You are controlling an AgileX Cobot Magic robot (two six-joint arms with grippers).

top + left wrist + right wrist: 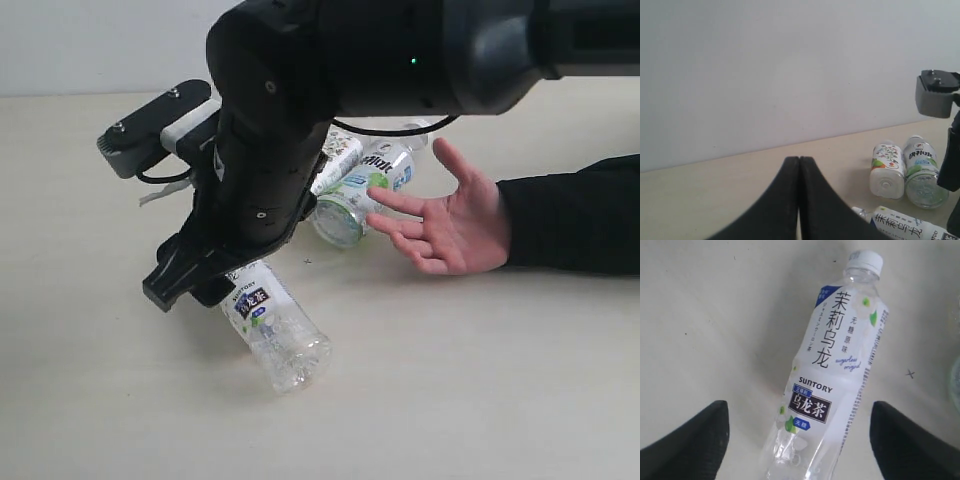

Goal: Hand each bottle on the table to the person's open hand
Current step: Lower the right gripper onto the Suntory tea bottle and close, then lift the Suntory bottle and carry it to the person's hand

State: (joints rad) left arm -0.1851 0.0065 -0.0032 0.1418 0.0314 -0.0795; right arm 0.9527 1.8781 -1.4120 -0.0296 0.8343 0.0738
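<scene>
A clear white-capped bottle with a white label [272,325] [832,370] lies on the cream table [480,390]. My right gripper [195,282] [800,447] is over its middle, open, with one finger on each side of it and clear gaps between. Two more bottles, one floral-labelled [341,157] [887,170] and one blue-and-green-labelled [385,172] [923,171], lie behind the arm. The person's open hand [452,225], palm up with a black sleeve, rests right of them. My left gripper [799,162] is shut and holds nothing. No black-capped bottle is in view.
The bulky black right arm [330,80] fills the upper middle of the exterior view and hides part of the far bottles. Its grey wrist camera block [150,130] [937,92] sticks out to the left. A pale wall [790,65] stands behind the table.
</scene>
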